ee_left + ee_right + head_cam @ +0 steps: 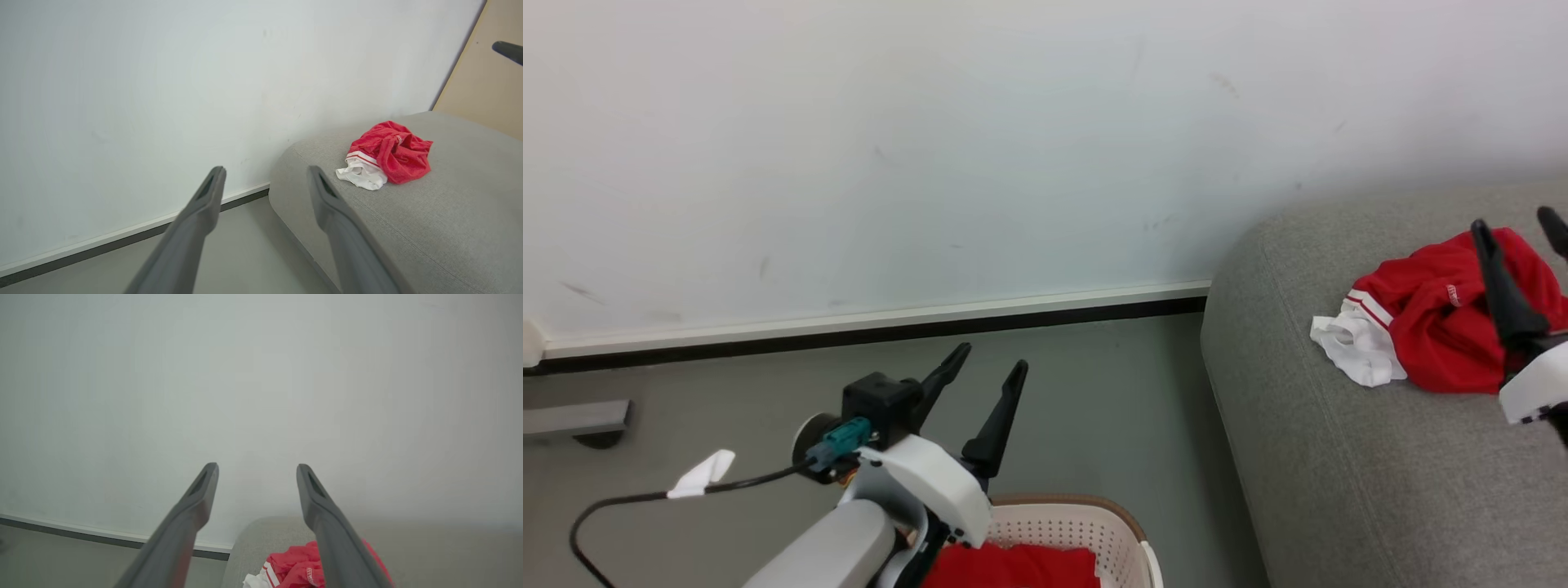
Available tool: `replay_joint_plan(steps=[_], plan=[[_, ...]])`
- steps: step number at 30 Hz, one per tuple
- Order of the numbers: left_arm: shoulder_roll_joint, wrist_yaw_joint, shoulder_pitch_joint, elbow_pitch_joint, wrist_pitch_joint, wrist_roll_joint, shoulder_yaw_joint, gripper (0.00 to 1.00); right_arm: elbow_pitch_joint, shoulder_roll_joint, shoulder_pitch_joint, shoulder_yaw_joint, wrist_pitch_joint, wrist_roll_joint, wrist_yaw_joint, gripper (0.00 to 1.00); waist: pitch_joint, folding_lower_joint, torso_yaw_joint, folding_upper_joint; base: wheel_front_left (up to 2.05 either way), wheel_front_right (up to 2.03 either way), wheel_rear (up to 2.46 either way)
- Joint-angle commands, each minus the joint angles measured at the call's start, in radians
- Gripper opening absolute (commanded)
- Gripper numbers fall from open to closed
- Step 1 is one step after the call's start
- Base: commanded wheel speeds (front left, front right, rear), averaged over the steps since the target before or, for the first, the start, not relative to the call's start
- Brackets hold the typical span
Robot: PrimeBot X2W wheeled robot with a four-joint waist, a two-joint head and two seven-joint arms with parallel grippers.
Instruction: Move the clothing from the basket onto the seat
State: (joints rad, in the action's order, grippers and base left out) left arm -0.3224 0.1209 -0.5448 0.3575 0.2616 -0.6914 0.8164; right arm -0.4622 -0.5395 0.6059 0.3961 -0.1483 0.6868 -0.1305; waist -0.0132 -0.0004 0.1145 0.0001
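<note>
Now both pincers stand wide apart and hold nothing. The left gripper (994, 357) rises over the basket (1086, 510), its fingers pointing toward the wall (931, 163) and touching nothing. The right gripper (1512, 219) hangs above the seat (1339, 474), clear of the red garment (1429, 327) crumpled there, its white striped part turned toward the seat's rounded edge. More red fabric (1013, 567) lies in the basket, which stands on the grey floor (1094, 392) near the seat. A white and dark skirting strip (874, 327) runs along the foot of the pale wall. A black cable (645, 496) with a white tag trails from the left wrist.
</note>
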Motion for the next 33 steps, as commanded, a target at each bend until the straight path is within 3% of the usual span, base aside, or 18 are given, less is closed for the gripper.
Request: replay_joint_plan(steps=[1,9,16,26,33], plan=[[-0.012,0.008,0.024,-0.006,0.002,-0.001,-0.011,1.0,0.011,0.008,-0.029,-0.008,-0.014,-0.006,-0.001,1.0,0.01,0.0004,-0.011,-0.0001,0.0,0.0,0.0],[-0.068,0.046,0.136,-0.086,0.003,0.018,-0.118,1.0,0.102,0.118,-0.205,-0.108,-0.102,-0.09,-0.001,1.0,0.026,0.0004,-0.036,-0.0001,0.0,0.0,0.0],[-0.095,0.07,0.272,-0.168,0.003,0.057,-0.26,1.0,0.175,0.212,-0.357,-0.197,-0.116,-0.178,-0.001,1.0,0.036,0.0004,-0.048,-0.0001,0.0,0.0,0.0],[-0.051,0.072,0.458,-0.244,0.003,0.158,-0.463,1.0,0.265,0.351,-0.521,-0.29,-0.117,-0.255,-0.001,1.0,0.057,0.0004,-0.068,-0.0001,0.0,0.0,0.0],[0.012,0.043,0.553,-0.27,0.003,0.241,-0.583,1.0,0.316,0.381,-0.581,-0.307,-0.117,-0.358,-0.001,1.0,0.057,0.0004,-0.077,-0.0001,0.0,0.0,0.0]])
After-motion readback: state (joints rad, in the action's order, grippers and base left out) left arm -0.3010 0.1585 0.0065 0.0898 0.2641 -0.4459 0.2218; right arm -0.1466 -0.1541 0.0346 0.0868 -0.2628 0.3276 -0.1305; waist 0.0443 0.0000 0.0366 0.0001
